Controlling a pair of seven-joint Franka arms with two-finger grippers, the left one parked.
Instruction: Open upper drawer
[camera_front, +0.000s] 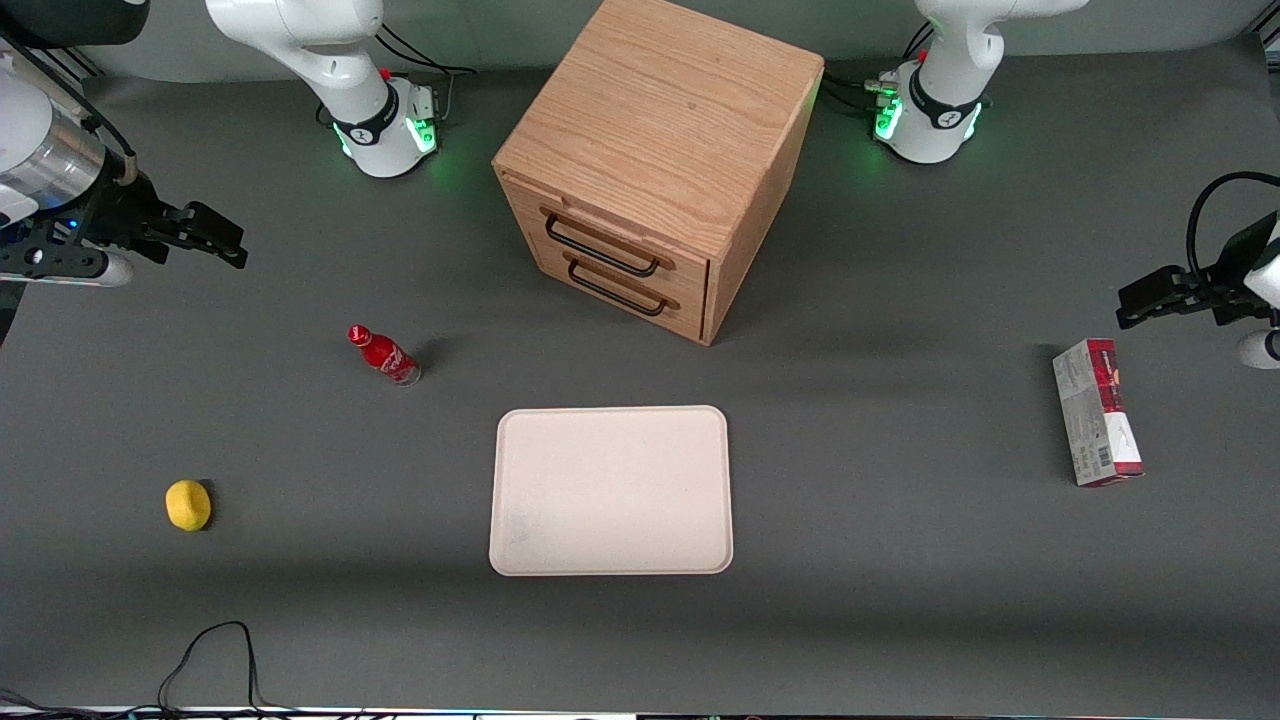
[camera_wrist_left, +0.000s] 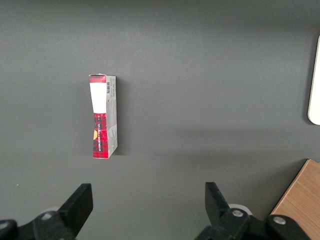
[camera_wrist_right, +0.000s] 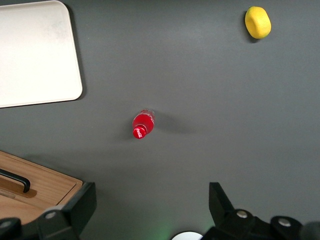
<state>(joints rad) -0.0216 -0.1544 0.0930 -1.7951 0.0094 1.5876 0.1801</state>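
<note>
The gripper (camera_front: 215, 240) hangs with fingers spread, empty, high over the desk (camera_front: 900, 560), well apart from the cabinet (camera_front: 660, 150). The upper drawer (camera_front: 605, 243) sits shut. Approach stage, I judge: next, travel across and line up on its black handle (camera_front: 600, 248).

The gripper (camera_wrist_right: 150, 210), jaws spread wide, hangs above the worktop (camera_wrist_right: 210, 100) near an upright red bottle (camera_wrist_right: 142, 125), a lemon (camera_wrist_right: 257, 22) well apart.

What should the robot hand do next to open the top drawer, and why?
Probably swing toward the upper drawer and line up with its black handle. The gripper hangs open, holding nothing, toward the working arm's end of the table, and the drawer looks shut.
</note>
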